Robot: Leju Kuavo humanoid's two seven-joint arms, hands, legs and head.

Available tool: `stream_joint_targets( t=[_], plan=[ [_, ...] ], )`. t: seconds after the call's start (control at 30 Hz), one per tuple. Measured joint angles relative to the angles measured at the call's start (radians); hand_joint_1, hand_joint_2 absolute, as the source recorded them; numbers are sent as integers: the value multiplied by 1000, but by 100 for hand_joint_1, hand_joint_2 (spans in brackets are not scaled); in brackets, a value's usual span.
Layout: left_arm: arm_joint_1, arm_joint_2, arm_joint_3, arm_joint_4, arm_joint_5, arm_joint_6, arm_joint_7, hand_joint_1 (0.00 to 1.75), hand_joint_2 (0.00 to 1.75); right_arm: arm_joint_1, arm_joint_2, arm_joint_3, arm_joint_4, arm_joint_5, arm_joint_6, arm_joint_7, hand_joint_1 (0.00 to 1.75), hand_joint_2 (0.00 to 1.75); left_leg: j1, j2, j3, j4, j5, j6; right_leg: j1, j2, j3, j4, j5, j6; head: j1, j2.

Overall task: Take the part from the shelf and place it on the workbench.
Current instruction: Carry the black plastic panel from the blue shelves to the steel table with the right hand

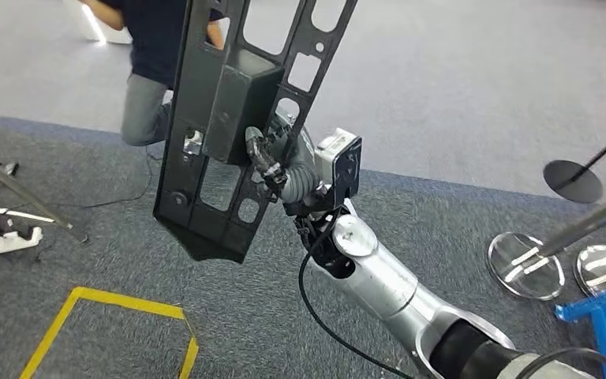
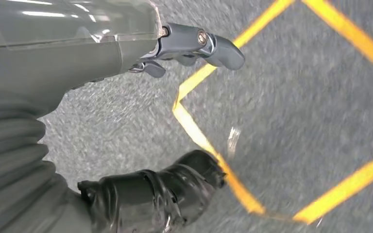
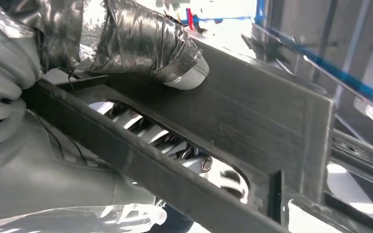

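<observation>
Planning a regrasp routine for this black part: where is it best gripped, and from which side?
Grip the black part at the boxy block on its middle, as the right hand does now. Come from its right edge, thumb on the solid block, fingers behind the frame; the slotted frame elsewhere is thin.

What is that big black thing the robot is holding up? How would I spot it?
Follow the silver right arm up from the bottom of the head view to the right hand. It grips the part, a long flat black frame. It alone hangs above the grey carpet, full of cut-out windows, with a box-shaped block on it.
</observation>
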Motion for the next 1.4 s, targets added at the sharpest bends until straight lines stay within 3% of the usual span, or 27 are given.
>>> stream_joint_targets(
  t=[0.07, 0.1, 0.17, 0.2, 0.27, 0.3, 0.37, 0.4, 0.5, 0.57, 0.63, 0.7, 0.77, 0.83, 0.9, 0.93, 0.97, 1.03, 1.1, 1.13, 1.17, 1.2, 1.27, 1.33, 1.4],
  plan=[
    [3, -7, 0, 0, 1, -1, 1, 0, 175, 3, -2, 0, 2, 0, 1, 1, 175, 175, 5, -31, 1, 6, -6, 1, -3, 16, -68, 96, -19, 8, 0, 0],
    [6, -11, 0, 0, 1, -2, 1, 0, 175, 5, -3, 0, 3, 0, 1, 1, 175, 175, 9, -47, 0, 12, -10, -3, -5, 16, -79, 97, -2, 13, 0, 0],
    [11, -15, 0, 0, 2, -2, 2, 0, 175, 4, -5, 0, 5, -2, 4, 2, 175, 175, 23, -81, -4, 39, -27, -18, -16, 29, -49, -1, 69, 29, 1, 0],
    [11, -14, 0, 0, 2, -2, 2, 0, 175, 3, -6, 0, 7, -5, 5, 3, 175, 175, 28, -97, -13, 58, -39, -29, -22, 53, -25, -54, 94, 38, 1, 0],
    [9, -11, 0, 0, 3, -2, 2, 0, 175, 2, -6, 0, 10, -10, 9, 3, 175, 175, 34, -123, -36, 96, -56, -44, -30, 87, -4, -105, 107, 34, 2, 0],
    [10, -9, 0, 0, 4, -3, 2, 0, 175, 2, -7, 0, 11, -13, 12, 4, 175, 175, 34, -134, -46, 103, -59, -47, -28, 91, -5, -100, 100, 26, 1, 0],
    [16, -7, 0, 1, 6, -3, 2, 0, 175, 2, -7, 0, 13, -15, 16, 5, 175, 175, 36, -143, -57, 108, -58, -48, -27, 65, -6, -100, 99, 7, -1, 0],
    [18, -5, 0, 1, 7, -3, 3, 0, 175, 1, -7, 0, 14, -16, 18, 5, 175, 175, 35, -126, -64, 119, -63, -51, -27, 54, -3, -102, 99, 1, -4, 0],
    [16, -3, 0, 1, 8, -3, 4, 0, 175, -2, -6, 0, 16, -16, 20, 4, 175, 175, 35, -45, -109, 210, -103, -60, -22, 27, 8, -111, 97, -10, -10, 0],
    [16, -7, -1, 1, 9, -4, 4, 0, 175, -3, -6, 0, 17, -16, 21, 4, 175, 175, 38, -23, -164, 307, -136, -62, -16, 7, 13, -115, 93, -14, -11, 0],
    [20, -12, -1, 1, 9, -5, 5, 0, 175, -3, -6, 0, 20, -15, 22, 4, 175, 175, 39, -15, -196, 350, -132, -58, -10, -20, 19, -116, 87, -18, -11, 0],
    [22, -14, -1, 1, 9, -6, 5, 0, 175, -3, -6, 0, 22, -15, 23, 4, 175, 175, 34, 0, -159, 261, -69, -47, -5, -45, 29, -118, 78, -20, -11, 0],
    [19, -14, -1, 1, 9, -6, 5, 0, 175, -4, -6, 0, 22, -15, 24, 4, 175, 175, 16, 51, -95, 141, -20, -36, 0, -69, 47, -129, 71, -19, -11, 0],
    [12, -14, -1, 1, 9, -7, 5, 0, 175, -5, -6, 0, 23, -15, 25, 4, 175, 175, -3, 80, -62, 83, -21, -27, 3, -93, 62, -143, 68, -14, -11, 0],
    [9, -9, -1, 1, 8, -8, 5, 0, 175, -6, -6, 0, 25, -15, 27, 4, 175, 175, -4, 58, -46, 57, -24, -21, 4, -113, 72, -152, 61, -3, -10, 0],
    [8, -7, -2, 1, 8, -8, 6, 0, 175, -6, -6, 0, 26, -15, 28, 5, 175, 175, -1, 44, -36, 46, -23, -20, 3, -103, 75, -147, 56, 3, -10, 0],
    [7, -5, -2, 1, 8, -9, 6, 0, 175, -7, -6, 0, 26, -15, 29, 5, 175, 175, 4, 31, -25, 35, -21, -15, 2, -78, 69, -126, 46, 7, -10, 0],
    [1, -5, -2, 2, 8, -12, 6, 0, 175, -6, -7, 0, 28, -15, 31, 4, 175, 175, 9, 6, -11, 25, -21, -3, 0, -13, 18, -27, 11, 10, -9, 0],
    [2, -8, -3, 2, 8, -15, 6, 0, 175, -2, -8, 0, 31, -15, 32, 4, 175, 175, 10, -24, -6, 28, -27, 3, -2, 11, -60, 86, -15, 13, -9, 0],
    [4, -11, -4, 2, 7, -16, 6, 0, 175, 1, -9, 0, 33, -15, 32, 5, 175, 175, 12, -42, -4, 32, -31, 1, -3, 13, -83, 104, -4, 18, -9, 0],
    [6, -14, -4, 2, 6, -17, 7, 0, 175, 2, -9, 0, 35, -15, 32, 5, 175, 175, 14, -60, -3, 39, -37, -2, -5, 15, -88, 86, 24, 22, -9, 0],
    [8, -15, -4, 2, 5, -17, 7, 0, 175, 2, -9, 0, 36, -15, 33, 5, 175, 175, 19, -78, -3, 50, -45, -8, -9, 22, -74, 32, 68, 29, -9, 0],
    [6, -15, -4, 2, 1, -17, 7, 0, 175, 1, -9, 0, 38, -15, 34, 5, 175, 175, 26, -110, -11, 82, -67, -23, -21, 67, -33, -74, 119, 37, -9, 0],
    [5, -14, -4, 2, 0, -17, 9, 0, 175, 1, -9, 0, 39, -14, 36, 5, 175, 175, 30, -136, -27, 100, -78, -35, -26, 101, -17, -106, 117, 30, -8, 0],
    [9, -11, -4, 2, -1, -16, 12, 0, 175, 0, -10, 0, 41, -14, 37, 5, 175, 175, 34, -157, -35, 100, -77, -42, -25, 84, -11, -110, 113, 13, -8, 0]
  ],
)
